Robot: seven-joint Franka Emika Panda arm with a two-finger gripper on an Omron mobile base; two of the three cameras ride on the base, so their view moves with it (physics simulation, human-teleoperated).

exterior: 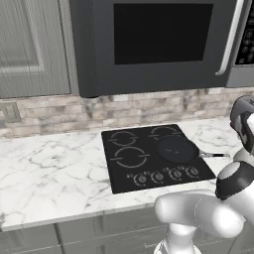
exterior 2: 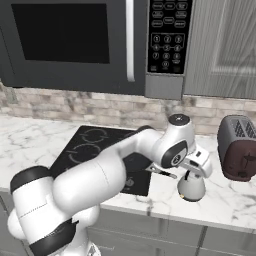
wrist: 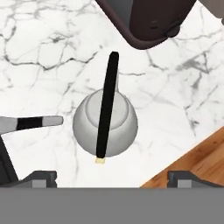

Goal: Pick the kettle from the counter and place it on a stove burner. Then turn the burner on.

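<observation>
claw: claw point(wrist: 111, 177) spread wide with nothing in it, hanging straight above the kettle; finger tips point(wrist: 39, 177) stand either side of the body.
kettle: kettle point(wrist: 105, 124) sits upright on the desk point(wrist: 39, 65), right of the cooktop and not lifted yet.
kettle, look: small, pale grey-white, rounded cone with a flat cap; thin black handle point(wrist: 107, 103) arches over the top, seen from above as a dark bar running roughly away from the claw.
neighbours: dark toaster point(exterior 2: 239, 147) just beyond and to the right of the kettle; pan handle point(wrist: 33, 123) pokes in near its left side, apart from it.
cooktop: cooktop point(exterior: 154, 156) carries the pan point(exterior: 176, 149) on a right-hand ring; the big front-left stove burner point(exterior: 130, 158) lies bare (the likely landing spot, I judge).
risk: handle is thin, so a descent slightly off line could miss it or nudge the kettle over.
risk, carry: a grip on the handle alone may let the body swing; the path to the burner passes the pan, which could be clipped.
</observation>
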